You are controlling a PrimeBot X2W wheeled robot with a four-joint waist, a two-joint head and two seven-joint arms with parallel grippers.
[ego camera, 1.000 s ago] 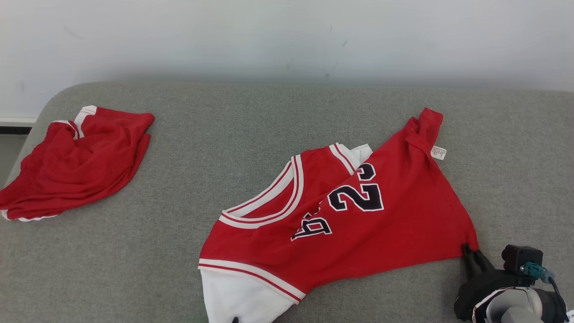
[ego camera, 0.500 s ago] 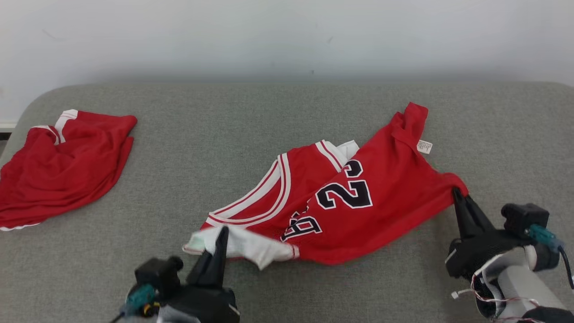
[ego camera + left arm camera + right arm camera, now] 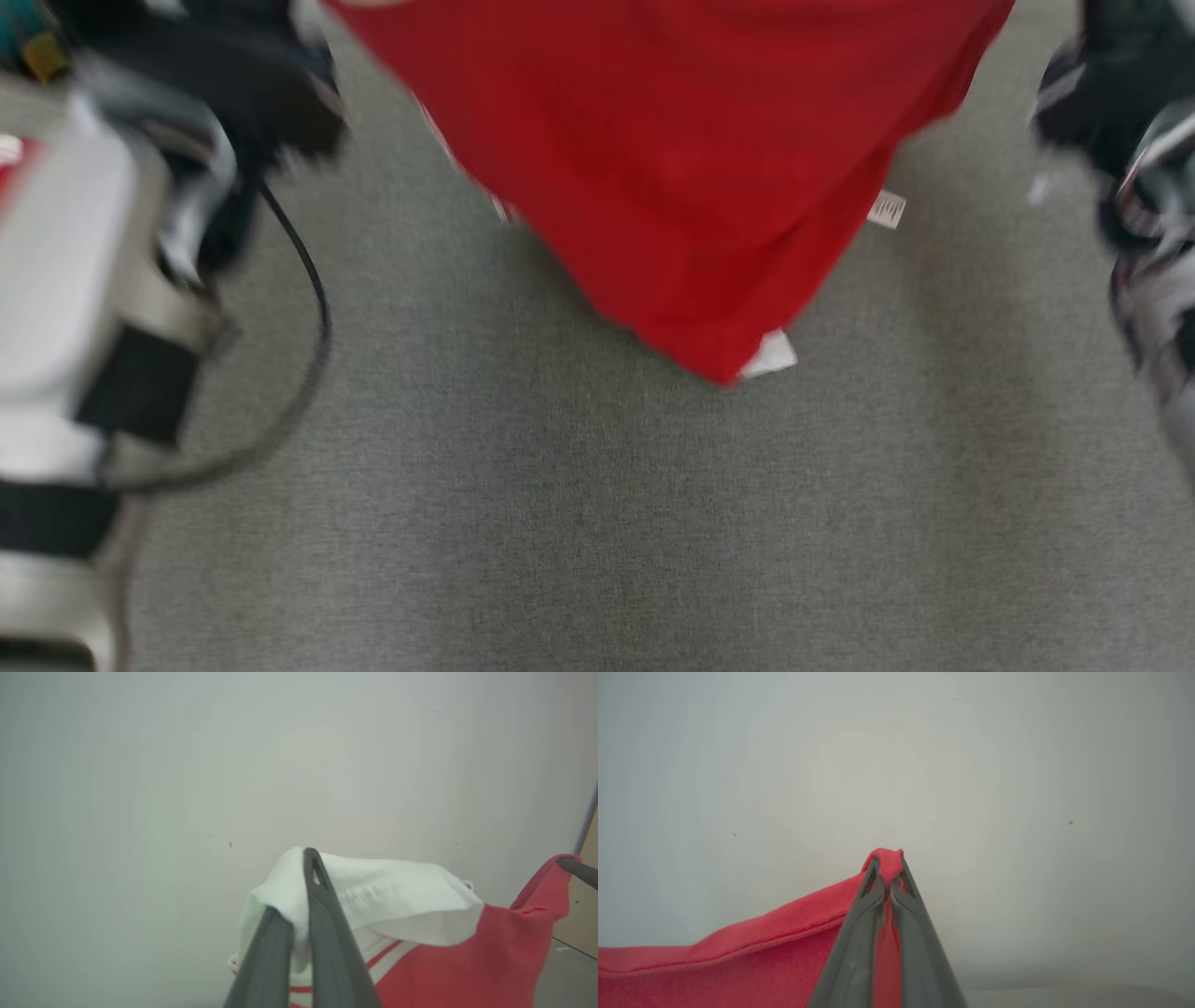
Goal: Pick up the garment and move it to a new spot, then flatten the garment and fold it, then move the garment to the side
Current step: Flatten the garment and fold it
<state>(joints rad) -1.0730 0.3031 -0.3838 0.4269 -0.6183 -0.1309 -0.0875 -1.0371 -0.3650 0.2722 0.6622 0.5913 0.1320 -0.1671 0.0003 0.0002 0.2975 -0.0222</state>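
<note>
Left tool point(image 3: 295, 900): clamped on a white corner of the jersey point(image 3: 672, 159).
Right tool point(image 3: 887, 868): clamped on a red corner.
Jersey: hangs between both tools over the bench point(image 3: 560, 523); whether its low point touches is unclear.
Risk: the thin pinches may slip on a swing, and the sagging point may drag and bunch.
Bench: grey fabric.
Wall point(image 3: 1017, 765): plain, pale.

One red garment point(image 3: 672, 168) in two grippers point(image 3: 299, 896) point(image 3: 888, 863)
</note>
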